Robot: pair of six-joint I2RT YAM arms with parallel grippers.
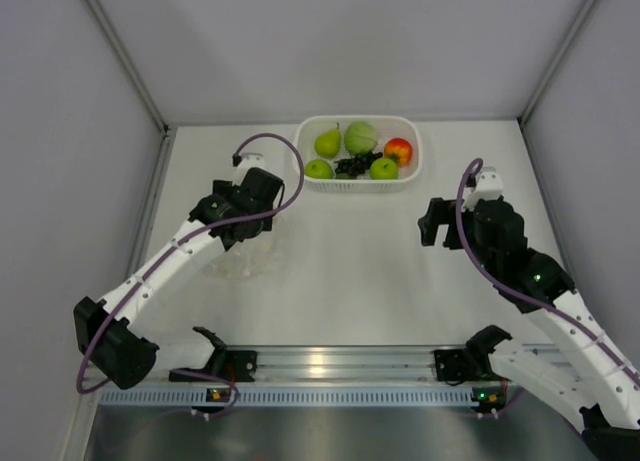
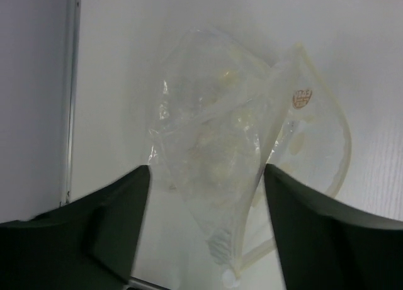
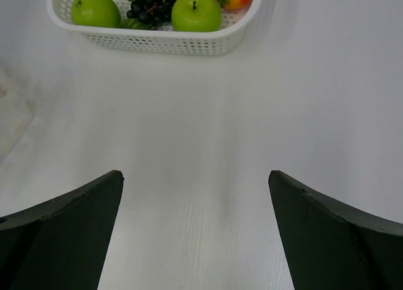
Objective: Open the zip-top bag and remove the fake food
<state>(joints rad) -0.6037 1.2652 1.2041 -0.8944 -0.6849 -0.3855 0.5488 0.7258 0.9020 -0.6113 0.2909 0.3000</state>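
The clear zip-top bag (image 2: 220, 133) lies crumpled on the white table, its zip strip (image 2: 340, 145) curved open, and it looks empty. In the top view the bag (image 1: 245, 261) lies under my left gripper (image 1: 246, 233). My left gripper (image 2: 206, 170) is open, with its jaws well above the bag and not touching it. The fake food sits in the white basket (image 1: 360, 185): a pear (image 1: 328, 141), a pale ball (image 1: 360, 137), a red-yellow apple (image 1: 399, 151), two green apples (image 1: 319, 168) and grapes (image 1: 352, 165). My right gripper (image 3: 195, 173) is open and empty over bare table.
The basket (image 3: 164, 41) stands at the back centre, ahead of my right gripper (image 1: 432, 224). Grey walls close in the table on the left, back and right. A metal rail (image 1: 340, 366) with the arm bases runs along the near edge.
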